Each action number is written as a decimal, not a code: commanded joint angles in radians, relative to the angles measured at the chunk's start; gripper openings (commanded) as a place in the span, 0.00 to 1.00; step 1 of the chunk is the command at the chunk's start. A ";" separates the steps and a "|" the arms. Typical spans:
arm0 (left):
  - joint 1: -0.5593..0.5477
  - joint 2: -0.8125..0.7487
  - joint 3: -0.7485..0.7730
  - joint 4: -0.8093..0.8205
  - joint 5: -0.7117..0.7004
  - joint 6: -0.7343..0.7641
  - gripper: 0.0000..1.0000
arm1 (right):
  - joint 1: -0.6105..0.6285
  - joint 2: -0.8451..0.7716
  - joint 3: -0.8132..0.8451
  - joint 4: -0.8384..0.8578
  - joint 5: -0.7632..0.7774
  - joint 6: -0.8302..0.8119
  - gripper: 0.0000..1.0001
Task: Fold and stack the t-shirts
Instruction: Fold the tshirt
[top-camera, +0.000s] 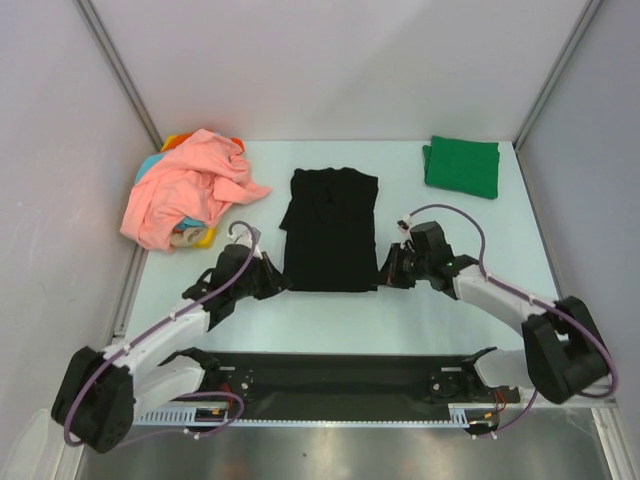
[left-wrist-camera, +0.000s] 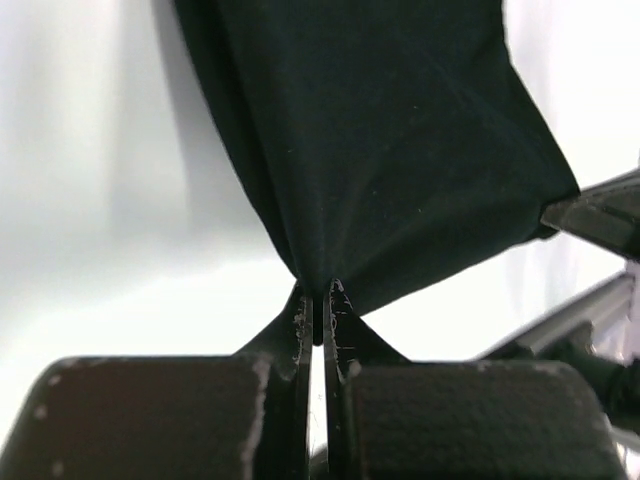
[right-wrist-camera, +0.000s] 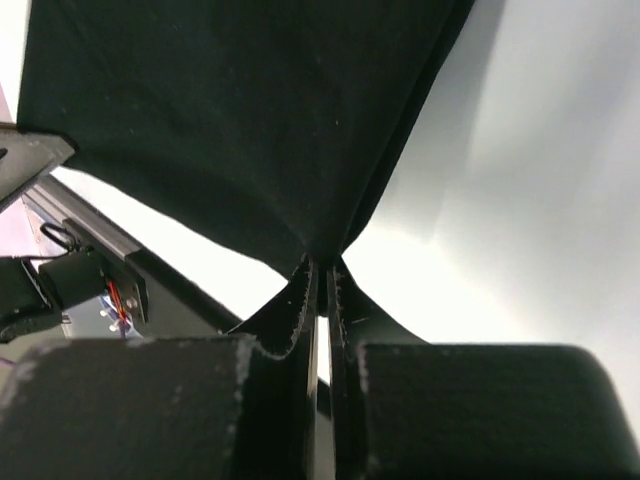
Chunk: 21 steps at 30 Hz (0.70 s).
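Observation:
A black t-shirt (top-camera: 331, 230) lies partly folded in a long strip at the table's middle. My left gripper (top-camera: 277, 283) is shut on its near left corner, and the cloth (left-wrist-camera: 380, 140) rises from the pinched jaws in the left wrist view. My right gripper (top-camera: 385, 275) is shut on its near right corner, with the cloth (right-wrist-camera: 240, 120) fanning out from the jaws. A folded green t-shirt (top-camera: 462, 166) lies at the back right. A salmon-pink t-shirt (top-camera: 185, 190) tops a loose heap at the back left, with orange, yellow and teal cloth showing beneath it.
Grey walls with metal corner posts enclose the table on three sides. A black rail (top-camera: 340, 375) with the arm bases runs along the near edge.

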 joint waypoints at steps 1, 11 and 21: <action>-0.054 -0.144 -0.007 -0.159 -0.044 -0.043 0.00 | 0.021 -0.134 -0.042 -0.125 0.075 0.010 0.00; -0.176 -0.506 0.050 -0.532 -0.102 -0.138 0.00 | 0.101 -0.469 -0.020 -0.508 0.187 0.075 0.00; -0.175 -0.336 0.260 -0.543 -0.325 0.004 0.00 | 0.044 -0.311 0.212 -0.538 0.274 -0.017 0.00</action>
